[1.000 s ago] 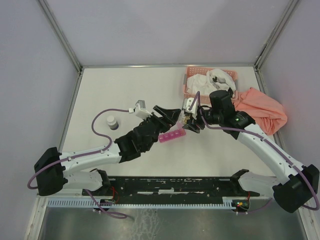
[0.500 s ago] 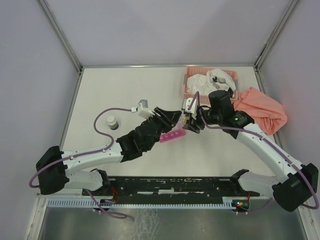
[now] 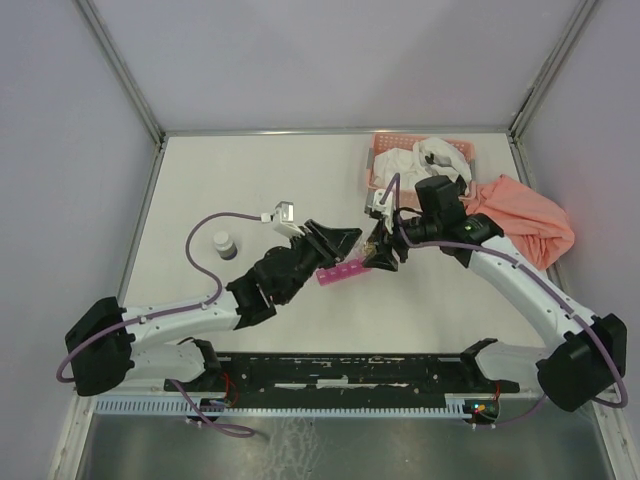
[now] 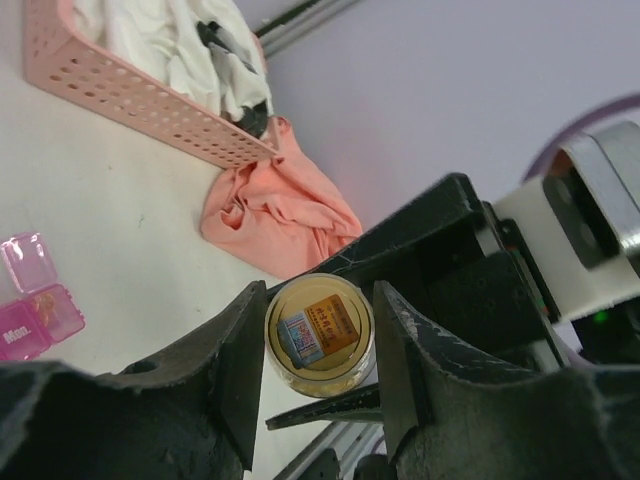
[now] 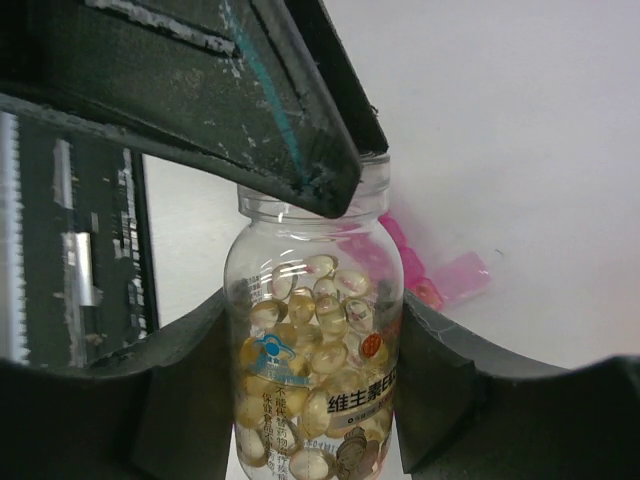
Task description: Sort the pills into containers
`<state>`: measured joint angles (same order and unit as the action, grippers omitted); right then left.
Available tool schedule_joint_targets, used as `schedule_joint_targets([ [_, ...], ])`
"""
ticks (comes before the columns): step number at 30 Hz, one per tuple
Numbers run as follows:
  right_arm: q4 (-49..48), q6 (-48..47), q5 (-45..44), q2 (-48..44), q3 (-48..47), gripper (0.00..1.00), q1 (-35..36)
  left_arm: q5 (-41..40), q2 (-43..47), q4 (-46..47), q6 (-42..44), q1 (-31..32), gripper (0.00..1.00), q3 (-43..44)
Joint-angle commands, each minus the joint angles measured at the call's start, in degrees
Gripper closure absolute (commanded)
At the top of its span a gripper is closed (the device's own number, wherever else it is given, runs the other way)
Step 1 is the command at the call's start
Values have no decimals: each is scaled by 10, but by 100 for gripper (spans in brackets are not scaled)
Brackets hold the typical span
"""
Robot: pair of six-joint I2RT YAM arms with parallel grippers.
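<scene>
Starting at the left of the top view, a small capped bottle (image 3: 225,245) stands alone on the table (image 3: 260,180), well apart from the work. The left gripper (image 3: 347,240) reaches to mid-table, and its fingers (image 4: 235,370) sit tight against both sides of the pill bottle (image 4: 320,335) at its mouth end, seemingly pinching it. Just beside them the pill organizer (image 3: 343,272) lies flat on the table with one lid (image 4: 25,262) raised. The right gripper (image 3: 383,250) clasps the bottle's body; the bottle is still capped and packed with capsules (image 5: 310,400). Farther right sit the basket (image 3: 380,190) and an orange cloth (image 3: 525,225).

The sorting looks hardly begun: the capsules are in the bottle, and filling the compartments lies ahead. Both wrist views cut off most of the organizer, so I cannot tell whether any compartment holds a pill. The bottle's cap shows between the left gripper's fingers, and from above the grippers hide the bottle.
</scene>
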<state>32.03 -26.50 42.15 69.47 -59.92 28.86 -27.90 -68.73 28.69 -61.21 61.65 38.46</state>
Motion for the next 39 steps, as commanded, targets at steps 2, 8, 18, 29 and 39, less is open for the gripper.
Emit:
schedule_joint_targets([
  [2, -42, 100, 188, 19, -42, 97, -32, 261, 25, 159, 129, -64, 80, -55],
  [8, -105, 207, 274, 55, -34, 98, -54, 487, -13, 228, 180, -120, 87, -55],
  [18, -109, 208, 267, 55, -30, 98, -64, 392, 34, 213, 190, -142, 60, -79],
  [29, -2, 69, 213, 32, -53, 96, -63, 262, 147, 78, 205, -142, 7, -94],
  [39, 9, -31, 128, -25, -32, 95, -58, 189, 276, 111, 158, -142, 1, -198],
])
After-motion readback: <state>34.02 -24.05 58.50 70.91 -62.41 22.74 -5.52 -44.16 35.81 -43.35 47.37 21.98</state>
